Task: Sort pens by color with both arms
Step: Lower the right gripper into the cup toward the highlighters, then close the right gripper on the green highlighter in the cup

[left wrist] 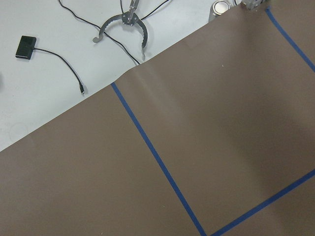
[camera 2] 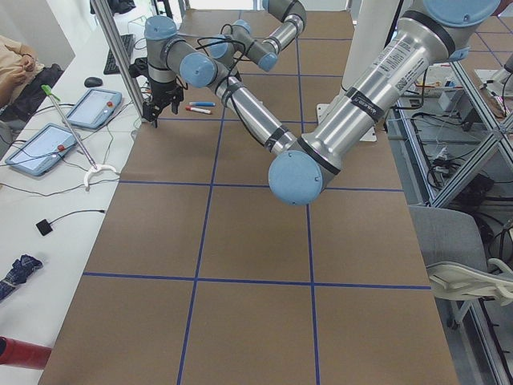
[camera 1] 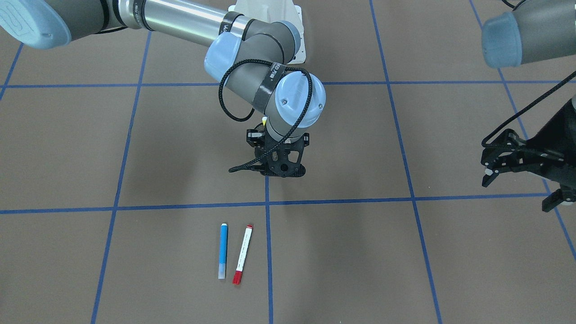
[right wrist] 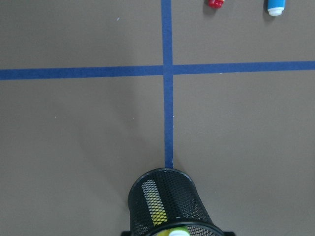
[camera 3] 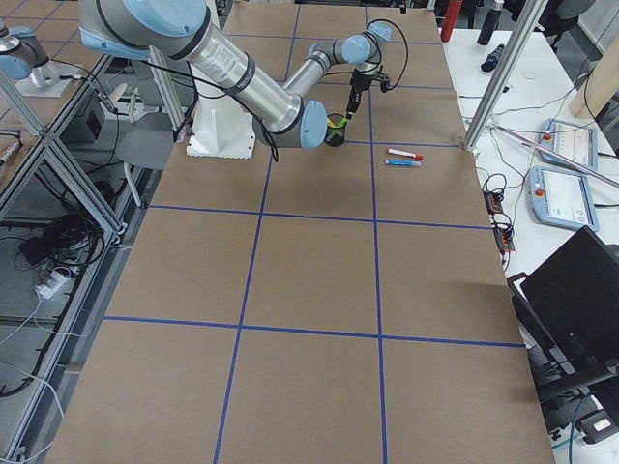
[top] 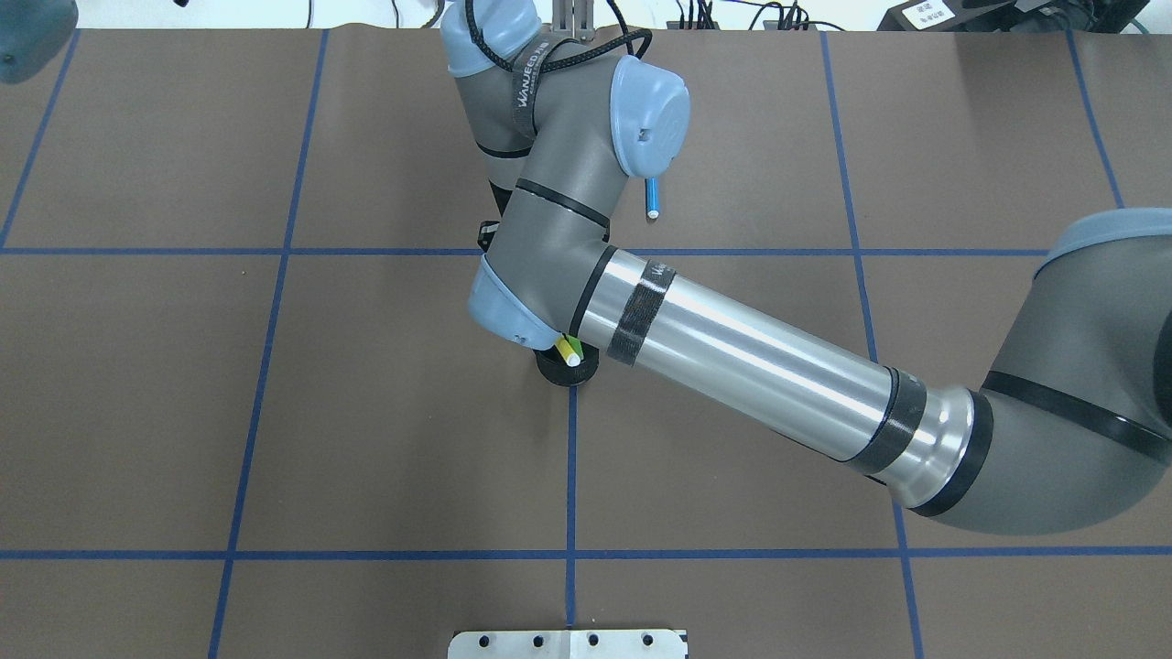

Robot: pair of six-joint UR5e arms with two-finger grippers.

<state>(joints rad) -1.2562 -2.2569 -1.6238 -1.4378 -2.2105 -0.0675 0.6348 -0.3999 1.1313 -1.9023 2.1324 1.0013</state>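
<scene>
The blue pen (camera 1: 223, 251) and the white pen with red ends (camera 1: 242, 254) lie side by side on the brown mat; their tips show in the right wrist view, blue (right wrist: 275, 6) and red (right wrist: 215, 3). The yellow pen (top: 560, 344) and the light green pen (top: 574, 347) stand in a black mesh cup (right wrist: 170, 206). My right gripper (camera 1: 281, 162) hangs over the cup; it is open, but I cannot tell just how far or whether its fingers are moving. My left gripper (camera 1: 517, 189) is open and empty, far off near the mat's edge.
Blue tape lines (camera 1: 267, 234) divide the mat into squares. The left wrist view shows the mat's edge and a white table (left wrist: 49, 88) with cables beyond it. My right forearm (top: 751, 366) crosses the mat's middle.
</scene>
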